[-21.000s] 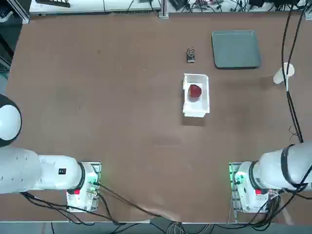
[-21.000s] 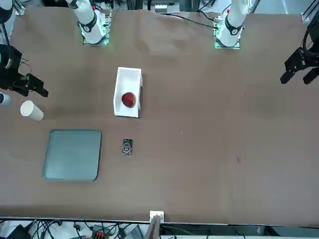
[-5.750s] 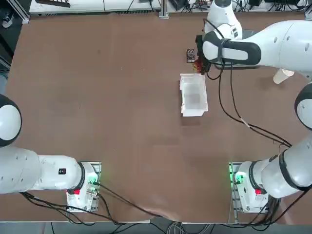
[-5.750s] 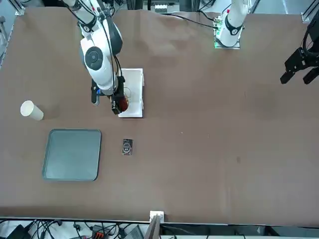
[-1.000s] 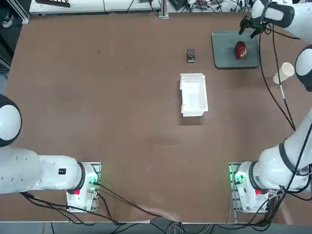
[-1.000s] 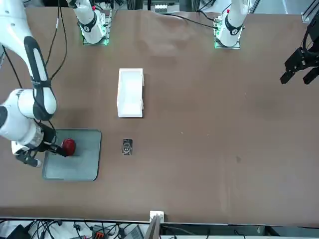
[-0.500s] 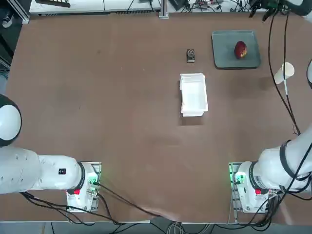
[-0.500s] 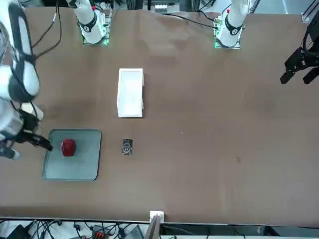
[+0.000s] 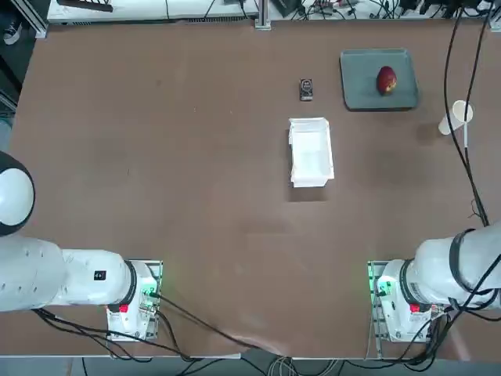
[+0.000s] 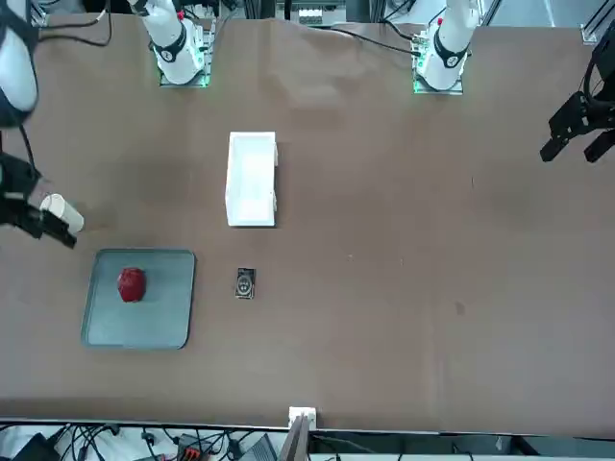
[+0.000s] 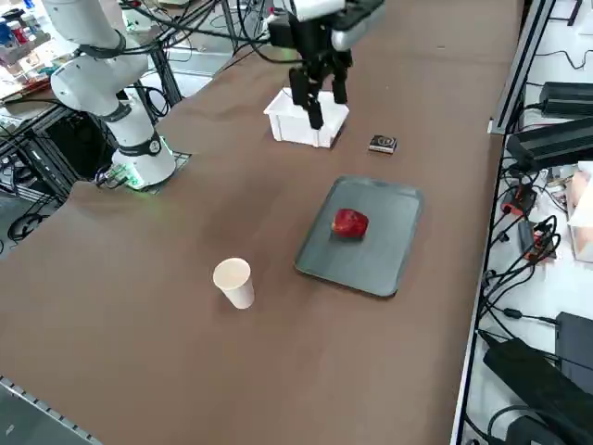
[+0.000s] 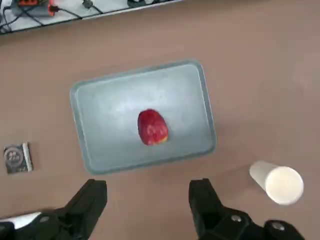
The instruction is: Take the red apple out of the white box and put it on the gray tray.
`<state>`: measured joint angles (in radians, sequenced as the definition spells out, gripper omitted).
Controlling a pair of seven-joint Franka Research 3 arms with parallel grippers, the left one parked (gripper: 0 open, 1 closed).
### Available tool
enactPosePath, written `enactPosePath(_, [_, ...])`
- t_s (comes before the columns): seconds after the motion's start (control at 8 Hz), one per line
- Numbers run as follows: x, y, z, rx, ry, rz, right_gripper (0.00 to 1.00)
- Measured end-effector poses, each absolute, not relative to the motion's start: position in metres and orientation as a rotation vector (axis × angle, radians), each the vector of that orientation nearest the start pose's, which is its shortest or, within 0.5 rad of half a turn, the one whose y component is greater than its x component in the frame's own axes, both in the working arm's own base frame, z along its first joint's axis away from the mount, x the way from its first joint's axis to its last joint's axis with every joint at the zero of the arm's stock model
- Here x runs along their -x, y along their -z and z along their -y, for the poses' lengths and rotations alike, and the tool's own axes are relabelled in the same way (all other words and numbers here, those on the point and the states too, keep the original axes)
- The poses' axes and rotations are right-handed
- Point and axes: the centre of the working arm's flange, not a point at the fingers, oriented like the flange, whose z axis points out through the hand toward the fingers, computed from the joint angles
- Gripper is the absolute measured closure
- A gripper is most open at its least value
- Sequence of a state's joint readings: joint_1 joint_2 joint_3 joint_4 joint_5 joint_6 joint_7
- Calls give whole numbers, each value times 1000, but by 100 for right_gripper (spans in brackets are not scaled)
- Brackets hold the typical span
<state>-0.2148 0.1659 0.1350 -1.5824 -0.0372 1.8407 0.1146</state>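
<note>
a robotics lab: brown table (image 9: 196,172), cable bundles (image 11: 519,269), black electronics boxes (image 11: 561,97).

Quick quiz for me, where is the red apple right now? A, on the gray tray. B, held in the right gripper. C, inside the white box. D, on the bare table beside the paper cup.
A: the red apple rests on the gray tray, the white box is empty, and the right gripper is open, raised above the tray and holding nothing.
</note>
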Motion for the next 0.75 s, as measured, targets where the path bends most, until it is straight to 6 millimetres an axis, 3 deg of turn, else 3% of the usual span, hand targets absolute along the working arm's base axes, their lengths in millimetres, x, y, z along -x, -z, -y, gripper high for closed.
enactPosePath(0.38, [-602, -570, 56, 3147, 49, -288, 0])
enactPosePath(0.75, [-600, -566, 55, 3147, -2, -287, 0])
